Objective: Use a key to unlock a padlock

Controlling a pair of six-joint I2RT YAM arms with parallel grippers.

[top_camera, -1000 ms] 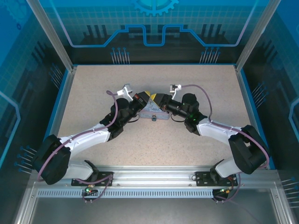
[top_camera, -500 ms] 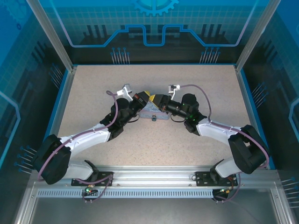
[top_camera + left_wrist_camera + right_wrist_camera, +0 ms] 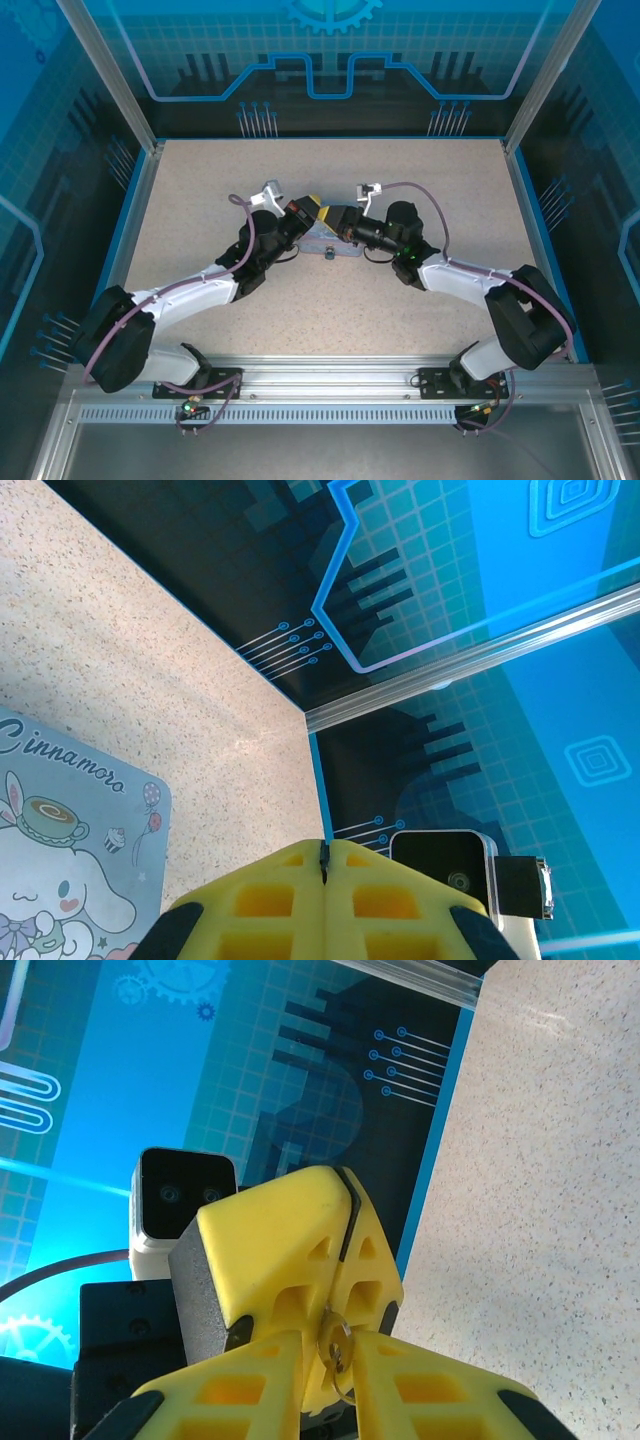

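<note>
Both grippers meet above the pale tin box (image 3: 330,244) at mid-table. My left gripper (image 3: 323,847) is shut, its yellow fingers pressed together on the key (image 3: 323,859), a thin dark sliver in the seam. From the right wrist that same left gripper (image 3: 346,1182) shows tip-up, the key (image 3: 346,1222) a dark line in its seam. Just below it my right gripper (image 3: 333,1344) is closing on the key (image 3: 337,1356), a tiny metallic piece with a silvery loop that fills the narrow gap between the fingers. From above, the left gripper (image 3: 314,206) and right gripper (image 3: 343,217) almost touch.
The tin box (image 3: 70,865) carries a cartoon print and lies flat under the left gripper. The speckled table (image 3: 330,310) is bare around the arms. Blue panels and an aluminium frame (image 3: 520,120) wall the table in. Purple cables (image 3: 425,190) loop off both wrists.
The right gripper has crept slightly left over the tin box, staying tip to tip with the left. The right fingers have drawn a little closer together. The left stays shut.
</note>
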